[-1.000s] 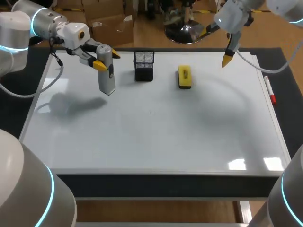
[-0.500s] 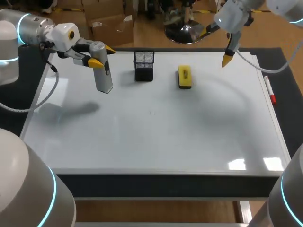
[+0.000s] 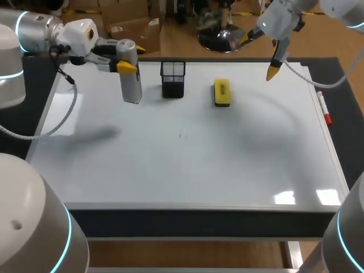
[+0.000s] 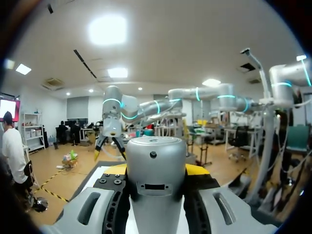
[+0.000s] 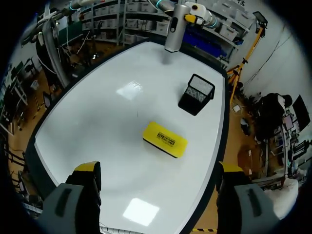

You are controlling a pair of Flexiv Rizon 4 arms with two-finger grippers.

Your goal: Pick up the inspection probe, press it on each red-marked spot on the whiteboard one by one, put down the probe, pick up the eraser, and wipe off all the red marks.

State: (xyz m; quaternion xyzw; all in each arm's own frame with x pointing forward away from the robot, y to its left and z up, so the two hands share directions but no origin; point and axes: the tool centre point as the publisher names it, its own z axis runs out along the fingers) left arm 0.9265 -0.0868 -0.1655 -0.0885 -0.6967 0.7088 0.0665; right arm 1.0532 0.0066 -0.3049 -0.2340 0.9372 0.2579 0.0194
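**Change.** Within the last second the left arm carries the probe (image 3: 132, 85) from over the left part of the whiteboard (image 3: 199, 165) toward the far edge and nearer the mesh cup (image 3: 173, 78). The probe stays almost upright. The right arm and the eraser (image 3: 222, 92) stay where they were.

**Meaning for the task.** No red marks can be made out on the whiteboard, so how far the pressing has got cannot be read. The move toward the mesh cup looks like the probe being taken to be put down, but this is only a judgement. The eraser step is not yet begun.

**Probe.** A silver cylinder with its long axis close to vertical and its lower end pointing down at the whiteboard. It is held high to the left of the mesh cup without touching it. Its shadow lies well apart from it, so it appears lifted clear.

**Left end effector** (image 3: 129, 58). Closed on the probe's upper part, a yellow tip on each side in the left wrist view.

**Right end effector** (image 5: 158, 170). Fingers spread wide and holding nothing, high over the far right of the whiteboard with the eraser ahead of it.

**Eraser.** Yellow, lying flat to the right of the mesh cup.

**Other.** A red marker (image 3: 325, 111) lies at the right edge
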